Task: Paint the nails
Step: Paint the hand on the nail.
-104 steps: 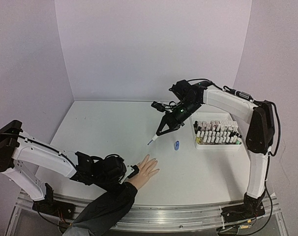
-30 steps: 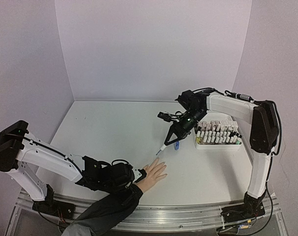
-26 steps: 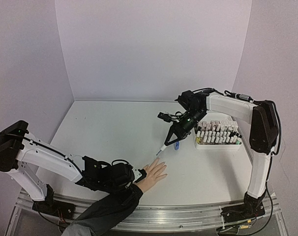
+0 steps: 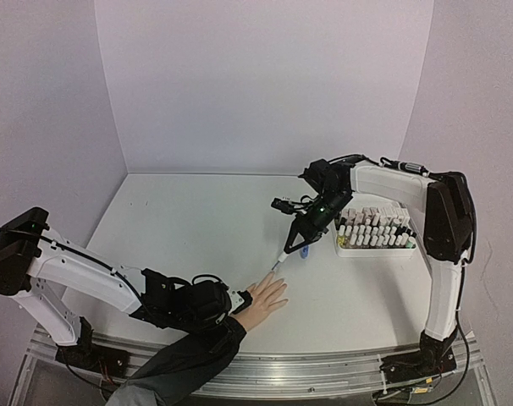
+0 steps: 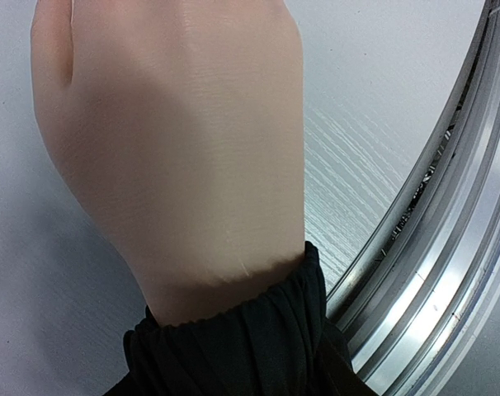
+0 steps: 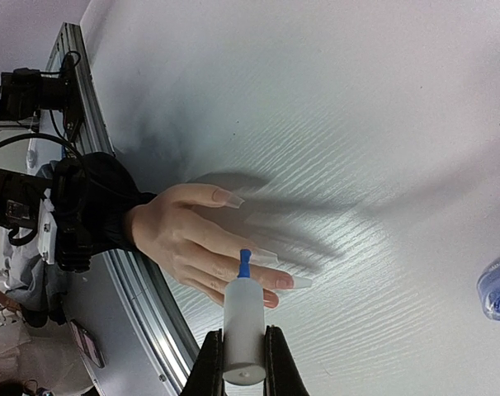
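The right tool is clamped tight on a white plastic cylinder brush with a blue tip, aiming it away from the wrist camera. In that view the blue tip sits right over the fingers of a light-skinned human hand in a dark sleeve. The hand lies palm down, fingers spread, on the white table. The nails look long, pale and bare, and the tip is at the one on the index finger, though contact is hard to call. From above, the brush slants from the right tool down toward the fingertips. Just beside it, a small blue bottle sits on the table. A white tray of small polish bottles rests further right. The left tool is at the wrist by the sleeve; clamped or slack, can't tell. An aluminium rail runs along the table's near edge.
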`<state>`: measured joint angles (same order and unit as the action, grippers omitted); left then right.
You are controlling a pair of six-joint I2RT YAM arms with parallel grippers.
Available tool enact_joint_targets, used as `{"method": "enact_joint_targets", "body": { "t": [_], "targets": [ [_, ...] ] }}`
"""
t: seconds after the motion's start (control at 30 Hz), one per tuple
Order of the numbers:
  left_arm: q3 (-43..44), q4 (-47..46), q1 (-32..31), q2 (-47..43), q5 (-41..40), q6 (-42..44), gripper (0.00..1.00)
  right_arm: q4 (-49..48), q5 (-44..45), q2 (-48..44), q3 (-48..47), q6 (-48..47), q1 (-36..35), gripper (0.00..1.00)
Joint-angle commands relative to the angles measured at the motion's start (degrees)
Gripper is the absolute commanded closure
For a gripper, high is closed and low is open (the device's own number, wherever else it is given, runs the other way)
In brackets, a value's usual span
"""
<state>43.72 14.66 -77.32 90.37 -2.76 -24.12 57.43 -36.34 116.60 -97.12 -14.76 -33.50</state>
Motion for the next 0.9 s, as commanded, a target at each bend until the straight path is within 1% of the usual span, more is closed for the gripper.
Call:
{"method": "enact_joint_targets", "body": {
  "t": [0.0,0.5,0.87],
  "targets": [
    [-1.7,-2.17,-0.09,-0.24,-4.08,2.23,1.0,0.33,-0.3,0.68,-1.06,-0.46,0.18,1.0],
    [-1.75,-2.17,-0.08,-0.39,-4.02,2.23,1.0,0.42,-0.73,1.6,-1.17,-0.5,0.19,1.0],
    [-1.72,-2.21,-0.07,-0.5,-4.07,2.23,1.0,0.43,0.7,1.42,-0.23,-0.79,0.19,1.0]
  ]
}}
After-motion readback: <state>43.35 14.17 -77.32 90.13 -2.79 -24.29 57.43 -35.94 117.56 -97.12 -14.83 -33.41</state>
